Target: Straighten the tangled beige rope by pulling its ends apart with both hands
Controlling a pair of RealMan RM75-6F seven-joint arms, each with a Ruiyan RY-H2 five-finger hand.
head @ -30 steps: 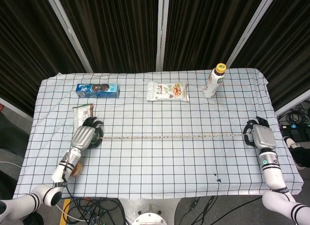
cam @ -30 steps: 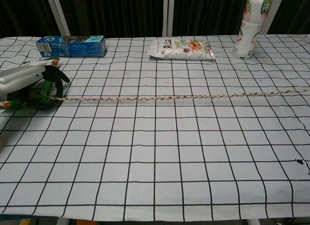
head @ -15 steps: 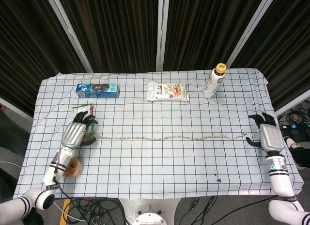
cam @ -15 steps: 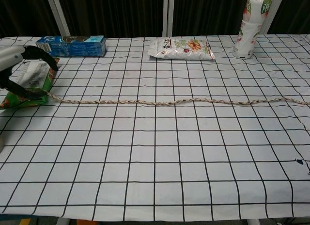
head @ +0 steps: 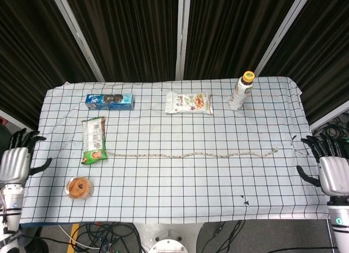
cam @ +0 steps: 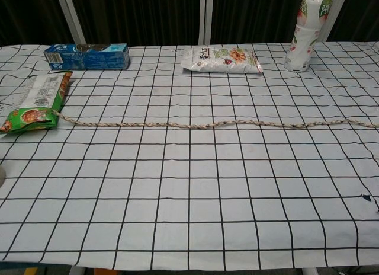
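I've pulled both arms back off the table: my left hand (head: 14, 160) now hangs past the left edge and my right hand (head: 329, 168) past the right edge, each with fingers spread and holding nothing, where half a second ago they were just beside the rope ends and a second ago were closed on them. Neither hand shows in the chest view any more. Nearest me on the checked tablecloth (head: 180, 196) sits a small round container (head: 78, 187) with something orange-brown in it, which I can't identify. Beyond that, the beige rope (head: 188, 154) lies released across the middle of the cloth, running almost straight from the green snack packet (head: 94, 140) on the left to near the right edge; it has gone slightly wavy since the tension came off, but I see no knots or loops, so I judge the straightening done and the retreat the closing move. At the far side stand a blue biscuit box (head: 109, 101), a white snack bag (head: 188, 102) printed with food pictures, and a bottle (head: 241, 91) with a yellow cap. The box looks like a sandwich-cookie pack and the bottle shows green lettering in the chest view, but none of the writing is sharp enough for me to read.
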